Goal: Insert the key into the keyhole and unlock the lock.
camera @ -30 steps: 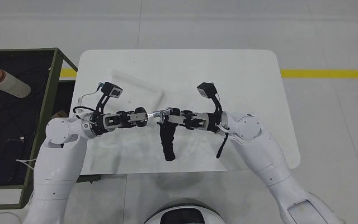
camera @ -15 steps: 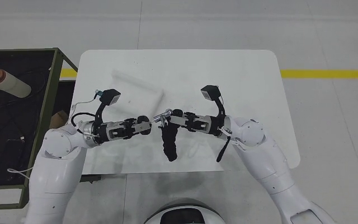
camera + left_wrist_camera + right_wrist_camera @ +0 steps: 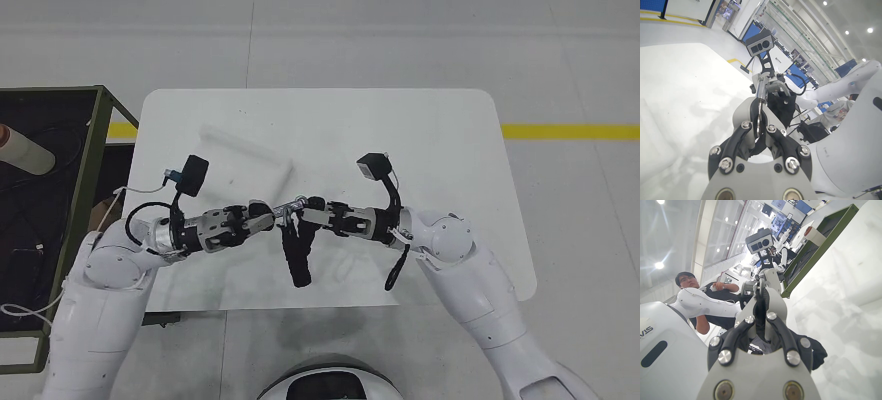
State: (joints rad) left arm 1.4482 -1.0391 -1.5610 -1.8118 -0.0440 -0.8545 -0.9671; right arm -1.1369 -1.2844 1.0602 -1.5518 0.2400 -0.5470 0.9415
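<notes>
From above, the left claw (image 3: 267, 214) and right claw (image 3: 308, 207) are meeting nearer the desk's (image 3: 440, 130) front edge, the lock (image 3: 291, 205) between them. Left wrist view: the left claw is pinching the key (image 3: 759, 121), pointing its tip into the keyhole (image 3: 762, 101). Right wrist view: the right claw is squeezing the black pouch (image 3: 818, 353), holding the lock steady.

Shiny metal key (image 3: 759, 118) and lock (image 3: 761, 88), matt black cloth pouch (image 3: 780, 108), smooth white table (image 3: 400, 130).

White table (image 3: 430, 130); green-framed cart (image 3: 50, 93) just beside it.
</notes>
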